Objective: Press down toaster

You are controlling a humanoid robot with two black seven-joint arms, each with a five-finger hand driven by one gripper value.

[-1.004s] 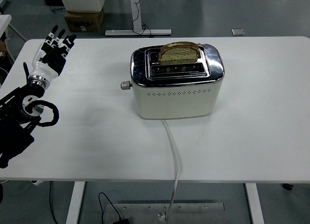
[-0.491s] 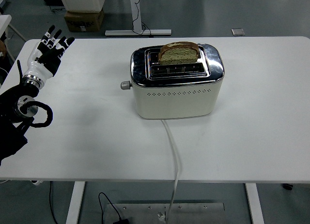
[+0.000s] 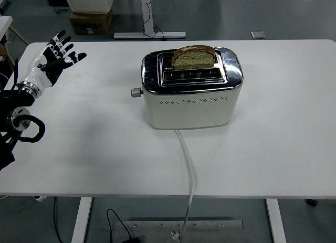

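Stood near the middle of the white table (image 3: pixel 283 148): a cream toaster (image 3: pixel 191 104) with a chrome top, a slice of bread (image 3: pixel 194 56) upright in the rear slot and riding high, a sign the press-down was not yet done. Protruded from the toaster's left end, just below the chrome top: a small lever knob (image 3: pixel 136 92). Trailed from the front toward the table's near edge: a white power cord (image 3: pixel 186 164). Hovered well apart from the toaster, over the table's far-left corner: the left hand (image 3: pixel 52 58), fingers spread, palm open, grasping nothing. Not seen at all: the right hand. Judged risky: a small knob, easy to slip off or miss with splayed fingers; a sideways shove rather than a downward press, likely to slide or tip the toaster; a low sweep, liable to snag the cord.
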